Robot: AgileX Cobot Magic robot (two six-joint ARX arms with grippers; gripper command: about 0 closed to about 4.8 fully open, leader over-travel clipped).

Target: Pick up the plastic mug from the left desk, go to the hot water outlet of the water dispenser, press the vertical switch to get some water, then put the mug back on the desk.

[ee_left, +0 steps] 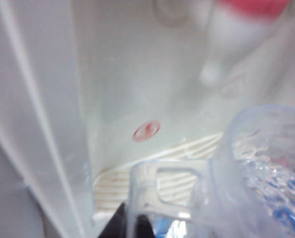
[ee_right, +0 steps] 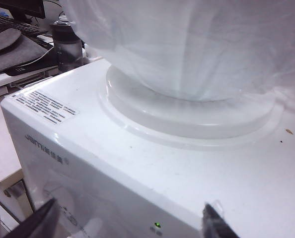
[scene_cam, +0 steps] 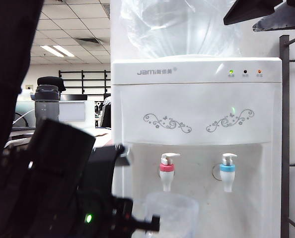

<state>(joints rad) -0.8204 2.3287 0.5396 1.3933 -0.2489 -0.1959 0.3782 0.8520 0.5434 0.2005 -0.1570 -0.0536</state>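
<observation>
Already the plastic mug (scene_cam: 171, 214) is off the bench, grasped at its handle by the clenched left gripper (scene_cam: 155, 223) under the hot water outlet (scene_cam: 167, 172); pressing, filling and return remain. The exterior and right wrist views show the right gripper (ee_right: 127, 218) released above the water dispenser (ee_right: 152, 163)

Left arm (scene_cam: 63, 183), dark and bulky, reaches forward and low, its gripper (scene_cam: 155, 223) clamped on the handle of the plastic mug (scene_cam: 172, 213). Right gripper (ee_right: 130, 223) hovers high, jaws spread wide, both fingertips (ee_right: 214, 218) apart and empty.
</observation>
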